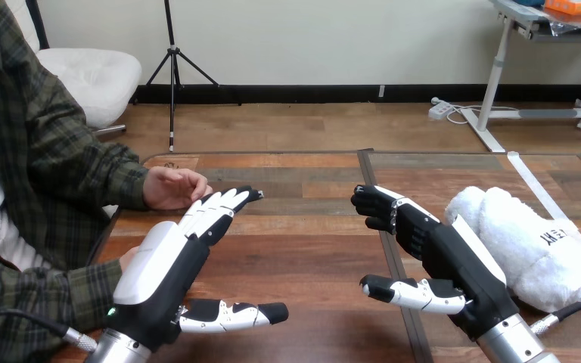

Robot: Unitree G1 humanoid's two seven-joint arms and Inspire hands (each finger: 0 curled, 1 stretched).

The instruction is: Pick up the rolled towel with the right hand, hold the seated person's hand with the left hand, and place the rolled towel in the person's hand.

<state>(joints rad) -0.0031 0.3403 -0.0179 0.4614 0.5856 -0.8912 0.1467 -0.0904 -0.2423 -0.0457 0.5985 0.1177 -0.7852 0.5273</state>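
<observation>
Brown wooden table [310, 265] carries the whole scene, so read it from its left side. The person's hand [171, 187] rests there near the table's edge, palm up, fingers loosely bent. Your left hand [163, 265] reaches toward it with fingers straight and thumb spread, holding nothing. Its fingertips sit right at the person's fingers, though you cannot tell whether they touch. Across a bare stretch of wood, your right hand [442, 249] is relaxed and empty, with its fingertips slightly bent and its thumb out to the side.

Just beside that hand, at the table's right, lies the white rolled terry towel [533, 242], on its side and angled away from you. Expect it to be light, soft and easily squashed. It is neither slippery nor fragile, but the roll may well loosen if you pinch only the outer layer. Wrap your fingers over the top and your thumb underneath, around the middle of the roll.

The wood looks smooth and hard, so the towel may slide when nudged. A strip of white tape [533, 185] runs under the towel's far end. You have open space between your hands for the carry.
</observation>
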